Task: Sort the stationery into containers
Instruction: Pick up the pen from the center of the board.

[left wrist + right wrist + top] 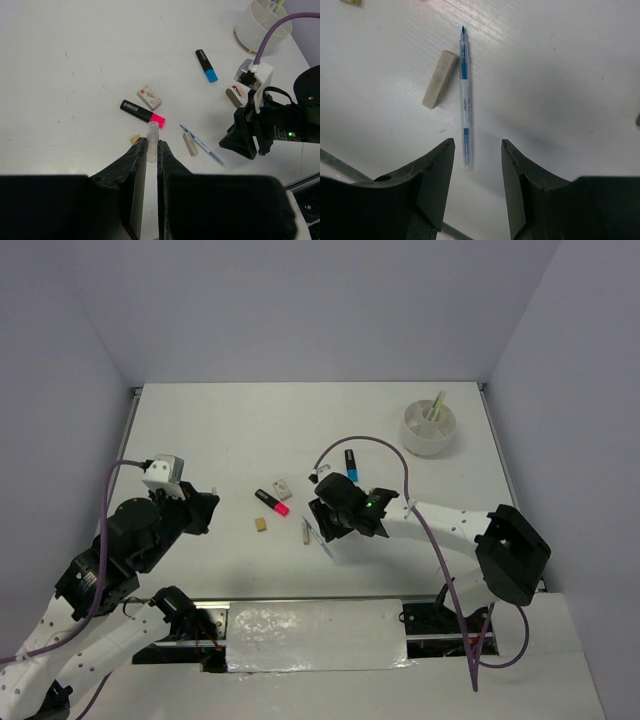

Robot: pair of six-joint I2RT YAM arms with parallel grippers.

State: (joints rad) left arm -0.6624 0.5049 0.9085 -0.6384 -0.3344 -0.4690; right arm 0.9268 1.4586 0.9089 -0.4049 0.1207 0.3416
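Note:
The white divided bowl [430, 430] stands at the back right with a thin yellow stick in it; it also shows in the left wrist view [260, 25]. My right gripper [477, 145] is open and low over the table [322, 533]. The rear end of a thin blue-and-clear pen [465, 95] lies between its fingertips, and a beige eraser [440, 79] lies just left of the pen. My left gripper [152, 145] is shut on a clear thin tube, seemingly a pen [152, 135], held above the table [208, 508].
On the table lie a pink-and-black highlighter [142, 113], a white boxed eraser [149, 97], a tan eraser [135, 139], a blue-and-black highlighter [206, 65] and a small grey-and-red item [235, 96]. The right arm's purple cable [375, 445] arcs above them.

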